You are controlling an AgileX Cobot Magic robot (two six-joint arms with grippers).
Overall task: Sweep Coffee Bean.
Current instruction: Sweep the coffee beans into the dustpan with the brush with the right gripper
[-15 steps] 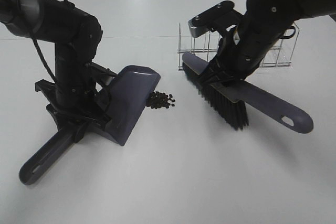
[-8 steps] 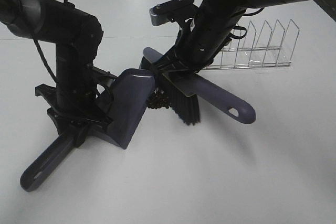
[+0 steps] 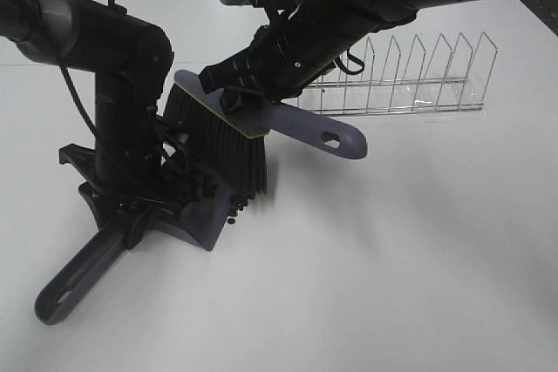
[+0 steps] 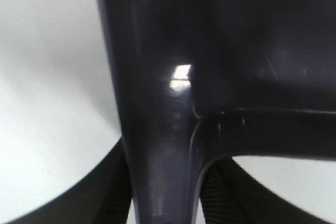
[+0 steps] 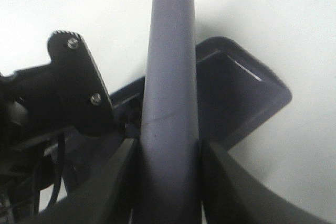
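Note:
My left gripper (image 3: 131,206) is shut on the handle of the dark purple dustpan (image 3: 202,219), which lies on the white table; the handle fills the left wrist view (image 4: 163,129). My right gripper (image 3: 237,98) is shut on the purple brush (image 3: 323,132). Its black bristles (image 3: 218,150) reach over the dustpan's mouth. A few coffee beans (image 3: 234,209) show at the pan's lip; the others are hidden under the bristles. In the right wrist view the brush handle (image 5: 170,103) runs between my fingers (image 5: 118,182) above the dustpan (image 5: 236,98).
A wire rack (image 3: 410,84) stands at the back right of the white table (image 3: 392,259). The dustpan's long handle (image 3: 65,280) points to the front left. The left arm's body (image 3: 122,84) rises just left of the brush head.
My right arm swept the brush left across the bean pile and onto the dustpan. The beans that lay on the table beside the pan are now at its lip or hidden under the bristles. The left arm stayed put.

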